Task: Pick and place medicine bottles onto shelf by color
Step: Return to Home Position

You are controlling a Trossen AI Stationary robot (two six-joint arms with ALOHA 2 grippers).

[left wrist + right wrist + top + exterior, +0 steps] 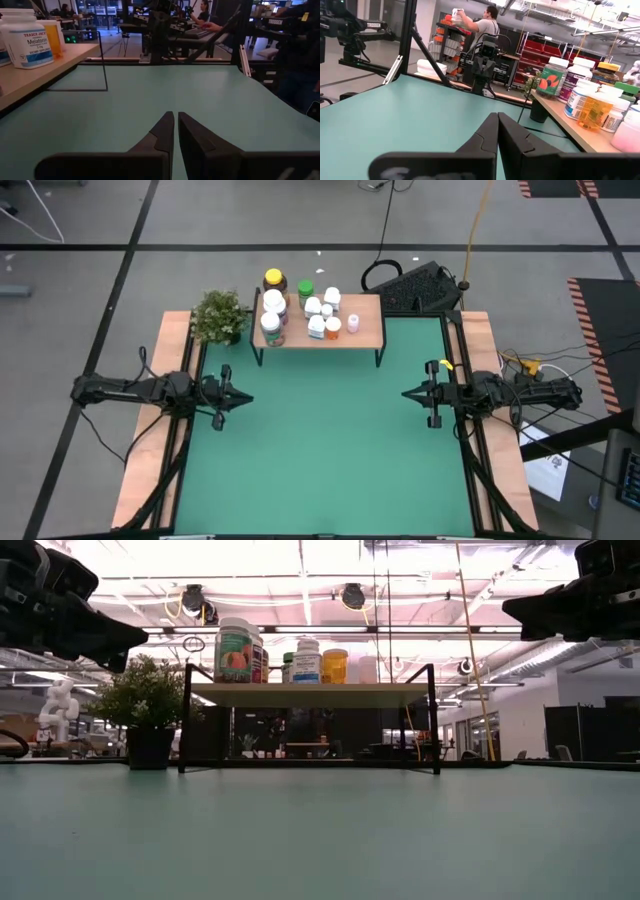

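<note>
**Green surface: bottles on the shelf, both claws closed**

Light wood shelf (372, 310) on thin black legs, at the far edge of the surface (320, 450), a little left of its middle. On the shelf top, crowded toward its left end and centre, the medicine bottles (316, 327). Among them several white ones, an amber one (274, 279) with a yellow cap, a green-capped one (305, 287), and a pale pink one (353, 325) nearest the right end. Seen level from the near edge: a large peach-labelled bottle (234, 650) at the left, then a blue-labelled white bottle (306, 662) and an amber bottle (335, 666). Small potted plant (220, 316) just beside the shelf's left end, at the far left corner.

Left claw (240, 393) just inside the left edge, pointing inward, fingers pressed together on nothing, well apart from the shelf. Right claw (408, 393) just inside the right edge, facing the left one, likewise closed and holding nothing. Both raised off the surface.
</note>
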